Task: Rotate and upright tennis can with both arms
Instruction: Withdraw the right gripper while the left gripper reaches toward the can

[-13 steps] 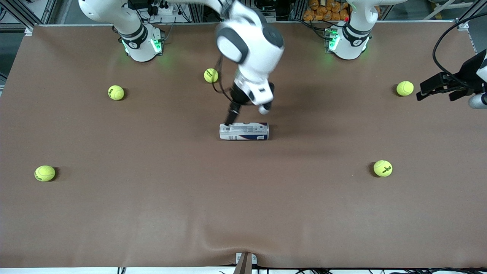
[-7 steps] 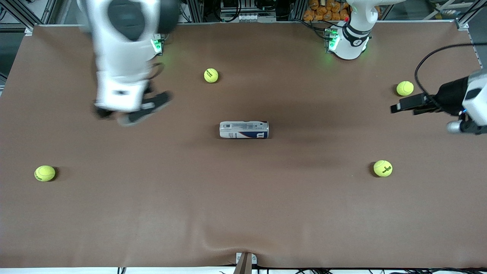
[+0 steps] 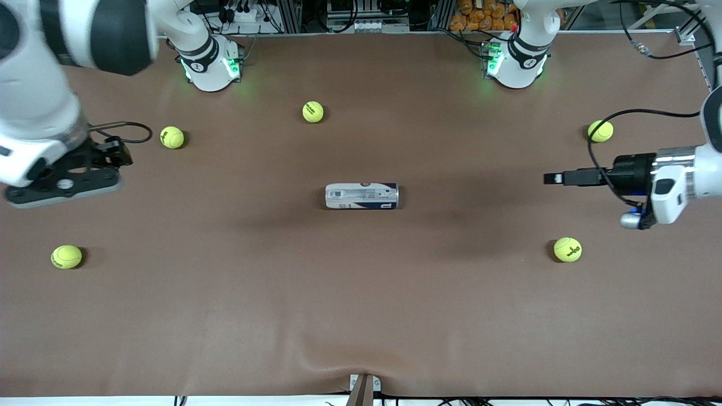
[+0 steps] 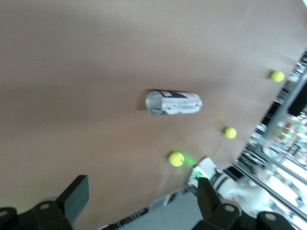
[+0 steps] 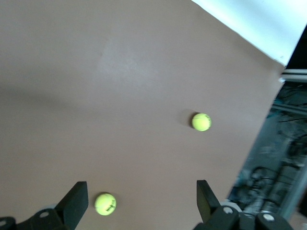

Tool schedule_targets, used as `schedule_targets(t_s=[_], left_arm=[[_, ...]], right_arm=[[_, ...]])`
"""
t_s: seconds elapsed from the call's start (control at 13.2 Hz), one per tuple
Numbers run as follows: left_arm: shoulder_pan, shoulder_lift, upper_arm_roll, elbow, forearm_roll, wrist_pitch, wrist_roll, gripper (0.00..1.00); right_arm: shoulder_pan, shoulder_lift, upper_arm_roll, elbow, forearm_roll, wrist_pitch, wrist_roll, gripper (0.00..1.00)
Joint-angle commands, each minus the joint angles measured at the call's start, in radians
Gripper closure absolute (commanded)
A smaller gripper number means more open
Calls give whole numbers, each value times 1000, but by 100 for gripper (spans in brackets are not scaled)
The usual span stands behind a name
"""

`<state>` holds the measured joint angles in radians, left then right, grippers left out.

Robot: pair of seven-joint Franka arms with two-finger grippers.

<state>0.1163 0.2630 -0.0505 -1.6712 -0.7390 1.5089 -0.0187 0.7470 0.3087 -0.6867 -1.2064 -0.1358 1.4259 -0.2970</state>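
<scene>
The tennis can (image 3: 362, 195) lies on its side near the middle of the brown table (image 3: 361, 316), its long axis running from one arm's end of the table toward the other. It is a slim tube with a white label and a navy band; in the left wrist view its open, metal-rimmed mouth (image 4: 153, 102) shows as a pale ring. Nothing touches it.

There is one can and there are five yellow-green tennis balls: one (image 3: 313, 111) farther from the front camera than the can, two toward the right arm's end (image 3: 172, 137) (image 3: 66, 256), and two toward the left arm's end (image 3: 600, 131) (image 3: 567, 249). All lie well apart from the can.

The left gripper (image 3: 555, 179) hangs over bare table toward the left arm's end, fingers spread and holding nothing. The right gripper (image 3: 67, 180) is over the table toward the right arm's end — its fingers stand wide apart in the right wrist view, empty, with two balls below.

The right arm is cut off by the picture's edge, and the label's print is too small to read — only white and navy blocks show.
</scene>
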Motion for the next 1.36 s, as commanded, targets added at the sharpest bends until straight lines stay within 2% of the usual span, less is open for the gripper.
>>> schedule_targets(t_s=[0.0, 0.15, 0.23, 0.3, 0.53, 0.68, 0.76, 0.83, 1.14, 1.29], left_arm=[[-3, 15, -27, -54, -86, 22, 58, 0], [-4, 10, -52, -141, -129, 101, 175, 0], [-4, 15, -54, -177, -163, 123, 210, 0], [-4, 18, -55, -212, -186, 142, 264, 0], [-4, 70, -57, -291, -304, 180, 422, 0], [-3, 131, -71, -314, -364, 191, 503, 0], [-1, 171, -72, -324, -400, 189, 561, 0], [-6, 194, -74, -328, -422, 189, 583, 0], [-85, 252, -78, -337, -486, 235, 585, 0], [-101, 262, -78, -350, -493, 257, 608, 0]], right_arm=[[-166, -40, 19, 15, 193, -7, 10, 0], [-344, -65, 71, -14, 339, -9, 9, 0], [-432, -104, 144, -56, 349, -4, 9, 0], [-515, -143, 221, -106, 344, 17, 9, 0], [-648, -218, 347, -197, 321, 42, 73, 0], [-773, -287, 515, -258, 276, 42, 157, 0], [-817, -301, 601, -272, 202, 41, 217, 0], [-857, -330, 674, -309, 165, 42, 290, 0], [-867, -422, 694, -441, 162, 115, 317, 0], [-854, -431, 702, -464, 160, 145, 312, 0]])
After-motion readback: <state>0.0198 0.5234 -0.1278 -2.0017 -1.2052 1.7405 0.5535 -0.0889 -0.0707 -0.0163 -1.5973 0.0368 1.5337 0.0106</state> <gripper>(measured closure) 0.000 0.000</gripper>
